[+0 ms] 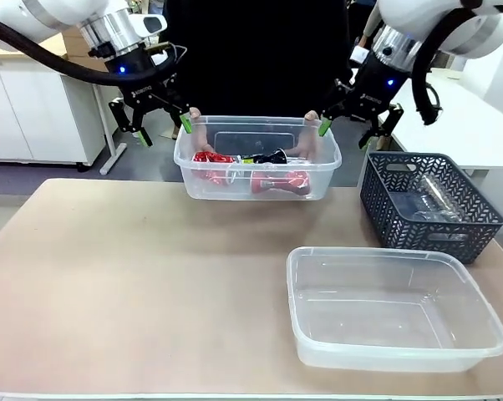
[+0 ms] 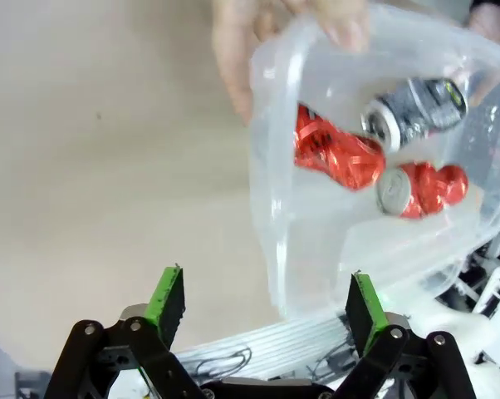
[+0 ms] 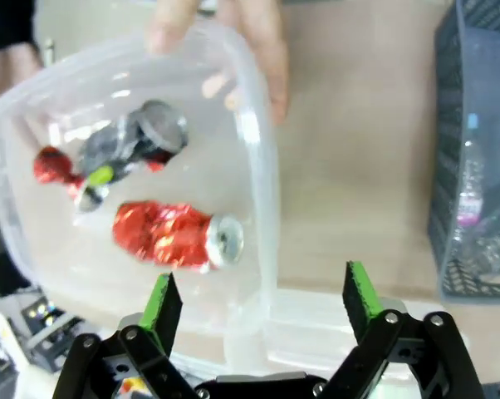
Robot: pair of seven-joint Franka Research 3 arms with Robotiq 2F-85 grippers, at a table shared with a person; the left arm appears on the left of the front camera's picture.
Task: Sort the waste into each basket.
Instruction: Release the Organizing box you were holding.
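Observation:
A person's hands (image 1: pixel 195 117) hold a clear tub (image 1: pixel 193 180) by both ends at the table's far edge. In it lie crushed red cans (image 1: pixel 281 182) and one dark can (image 1: pixel 272 157). My left gripper (image 1: pixel 165 132) hangs open just off the tub's left end, and my right gripper (image 1: pixel 345 132) hangs open off its right end. In the left wrist view the open gripper (image 2: pixel 265 299) looks onto the tub (image 2: pixel 275 191), red cans (image 2: pixel 337 154) and dark can (image 2: pixel 416 112). In the right wrist view the open gripper (image 3: pixel 260 298) looks onto the tub's rim (image 3: pixel 262 166) and a red can (image 3: pixel 175 237).
A second clear tub (image 1: pixel 318 351) stands empty at the front right. A dark slate-blue lattice basket (image 1: pixel 385 209) at the right holds clear bottles (image 1: pixel 431 200), one with a blue cap (image 3: pixel 473 125). The table's left half is bare.

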